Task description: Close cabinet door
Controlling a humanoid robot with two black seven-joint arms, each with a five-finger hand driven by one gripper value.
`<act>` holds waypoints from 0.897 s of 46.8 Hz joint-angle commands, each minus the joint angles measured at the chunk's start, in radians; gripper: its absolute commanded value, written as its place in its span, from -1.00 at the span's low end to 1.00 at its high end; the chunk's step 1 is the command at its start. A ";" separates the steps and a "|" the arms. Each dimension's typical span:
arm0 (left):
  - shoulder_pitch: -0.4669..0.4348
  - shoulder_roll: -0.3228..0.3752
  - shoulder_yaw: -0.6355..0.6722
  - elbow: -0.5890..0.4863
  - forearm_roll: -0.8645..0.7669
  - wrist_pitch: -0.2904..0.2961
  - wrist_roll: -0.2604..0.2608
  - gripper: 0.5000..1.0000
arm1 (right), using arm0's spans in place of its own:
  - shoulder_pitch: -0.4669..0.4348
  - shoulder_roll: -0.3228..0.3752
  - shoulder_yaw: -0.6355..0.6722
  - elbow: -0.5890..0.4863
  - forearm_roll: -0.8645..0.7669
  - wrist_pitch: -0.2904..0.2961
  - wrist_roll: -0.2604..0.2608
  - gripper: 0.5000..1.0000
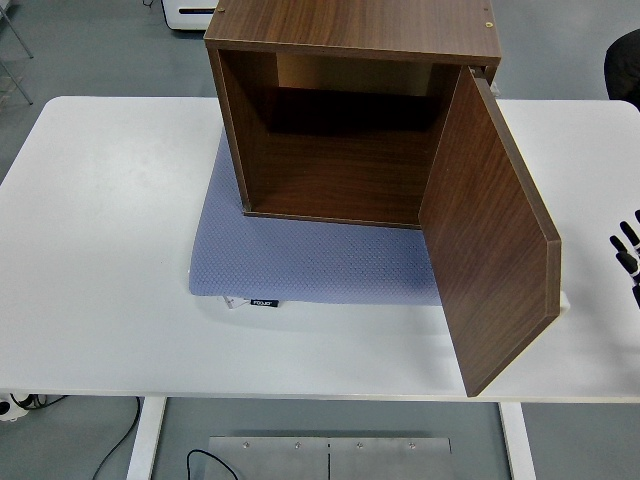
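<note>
i see the brown cabinet (350, 110) sitting on a blue mat (310, 262) in the middle of the white surface (100, 250). its front faces me and the inside looks bare. the cabinet door (492, 235) hangs on the right side and swings wide out toward me. my right hand (628, 255) peeks in at the right edge, well apart from the door. only its black finger ends show, spread out and holding nothing. a black cable (205, 462) lies on the floor below.

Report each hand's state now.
Left hand: not in view.
Right hand: at the table's right edge, fingers spread, holding nothing, clear of the cabinet door.
</note>
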 commanded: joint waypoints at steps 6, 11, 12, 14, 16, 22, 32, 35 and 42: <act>0.000 0.000 0.000 0.000 0.000 0.000 0.000 1.00 | 0.002 -0.010 0.000 0.002 0.000 0.011 0.000 1.00; 0.000 0.000 0.000 0.000 0.000 0.000 0.000 1.00 | 0.002 -0.012 0.000 0.002 0.000 0.016 0.000 1.00; 0.000 0.000 0.000 0.000 0.000 0.000 0.000 1.00 | 0.001 -0.012 0.000 0.002 0.000 0.016 0.000 1.00; 0.000 0.000 0.000 0.000 0.000 0.000 0.000 1.00 | -0.001 -0.018 0.000 0.004 0.000 0.016 0.000 1.00; 0.000 0.000 0.000 0.000 0.000 0.000 0.000 1.00 | -0.002 -0.026 0.000 0.004 0.000 0.020 0.000 1.00; 0.000 0.000 0.000 0.000 0.000 0.000 0.000 1.00 | -0.005 -0.037 0.000 0.004 0.000 0.037 0.000 1.00; -0.001 0.000 0.000 0.000 0.000 0.000 0.000 1.00 | -0.018 -0.076 0.000 0.004 0.000 0.060 0.000 1.00; 0.000 0.000 0.000 0.000 0.000 0.000 0.000 1.00 | -0.018 -0.089 0.002 0.004 0.000 0.070 0.000 1.00; 0.000 0.000 0.000 0.000 0.000 0.000 0.000 1.00 | -0.030 -0.119 0.002 0.004 0.002 0.100 0.000 1.00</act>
